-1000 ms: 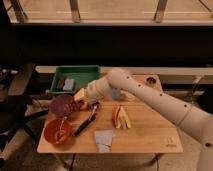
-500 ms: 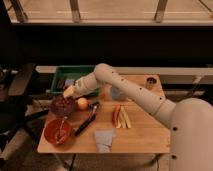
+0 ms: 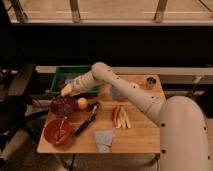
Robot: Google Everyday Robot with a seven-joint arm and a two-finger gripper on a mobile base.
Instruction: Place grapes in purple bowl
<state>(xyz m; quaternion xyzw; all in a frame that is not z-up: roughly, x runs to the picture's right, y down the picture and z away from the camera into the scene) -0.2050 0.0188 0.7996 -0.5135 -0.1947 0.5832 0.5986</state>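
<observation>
Pale wood fills the scene: a light wooden table carries everything here. Over at its left side sits the round, shallow, dull purple bowl, and inside it there's a dark, lumpy red-purple mass, the grapes, resting in the bowl's hollow. The white robot arm reaches from the lower right across the table, elbow high near the back, forearm angling down to the left. Its gripper hangs just above the purple bowl's far rim, yellowish at the tip, in front of the green rectangular plastic bin at the back left. Whether it is parted or closed, I cannot tell from here.

Right beside the purple bowl, touching or nearly so on its right, a round orange fruit. Nearer the front-left corner, an orange-red bowl with a thin utensil lying in it. Between the bowls and the table's middle, a long dark tool lies diagonally. Centre table, red and pale yellow strips side by side. At the front edge, a grey folded cloth. Far back right, a small metal cup stands upright.
</observation>
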